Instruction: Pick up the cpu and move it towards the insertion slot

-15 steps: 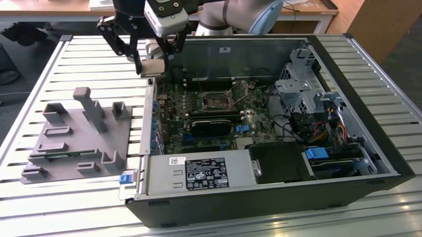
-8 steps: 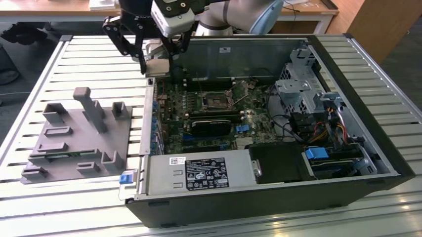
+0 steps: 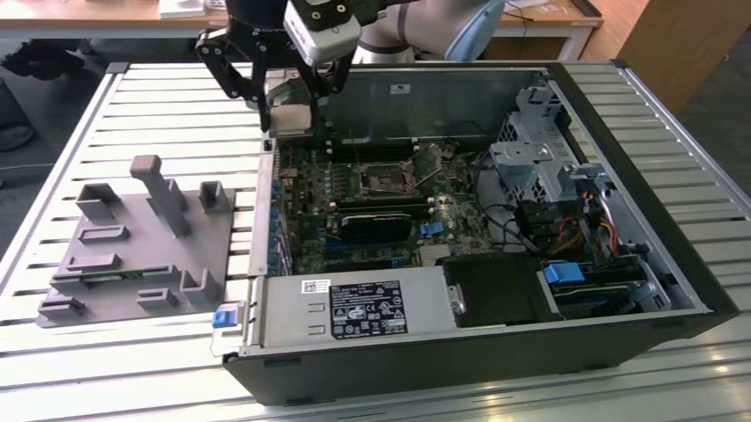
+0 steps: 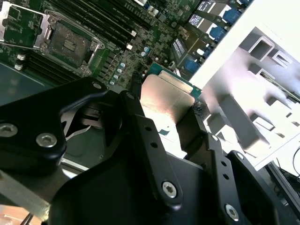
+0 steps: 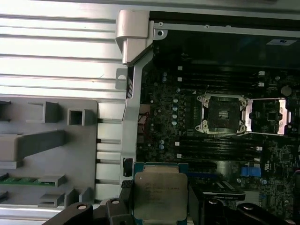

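The pick-up looks done and the carry is under way: the gripper [image 5: 161,206] has its black fingers [image 4: 140,124] pinching the cpu [image 5: 160,195] by two opposite edges, holding it in the air above the open computer case [image 3: 657,220], near the case wall on the grey tray [image 3: 129,264] side. The insertion slot [image 5: 221,112] sits open on the motherboard [image 3: 352,185], well apart from the chip, so I'd judge the gap must be closed with the chip kept level and squared to the frame. The cpu is a flat square with a silvery metal top and a thin green rim.
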### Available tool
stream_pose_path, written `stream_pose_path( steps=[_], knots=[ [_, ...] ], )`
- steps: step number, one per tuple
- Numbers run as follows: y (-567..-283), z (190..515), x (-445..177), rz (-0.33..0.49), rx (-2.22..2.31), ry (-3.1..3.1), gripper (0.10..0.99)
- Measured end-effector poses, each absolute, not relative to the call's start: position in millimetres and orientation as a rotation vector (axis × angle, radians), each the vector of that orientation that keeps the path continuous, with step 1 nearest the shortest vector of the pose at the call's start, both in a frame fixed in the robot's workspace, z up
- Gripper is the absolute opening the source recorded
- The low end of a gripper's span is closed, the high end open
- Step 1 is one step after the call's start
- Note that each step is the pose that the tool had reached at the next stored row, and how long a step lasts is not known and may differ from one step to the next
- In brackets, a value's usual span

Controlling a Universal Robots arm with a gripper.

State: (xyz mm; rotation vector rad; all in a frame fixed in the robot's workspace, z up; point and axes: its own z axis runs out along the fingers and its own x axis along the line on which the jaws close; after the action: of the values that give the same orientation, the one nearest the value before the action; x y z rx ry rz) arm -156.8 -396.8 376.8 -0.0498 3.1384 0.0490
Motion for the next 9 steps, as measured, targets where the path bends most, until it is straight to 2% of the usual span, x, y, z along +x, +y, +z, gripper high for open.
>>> stream_pose_path(
  steps=[9],
  knots=[
    [-396.8, 376.8, -137.4, 0.049, -0.050, 3.138, 0.545]
  ],
)
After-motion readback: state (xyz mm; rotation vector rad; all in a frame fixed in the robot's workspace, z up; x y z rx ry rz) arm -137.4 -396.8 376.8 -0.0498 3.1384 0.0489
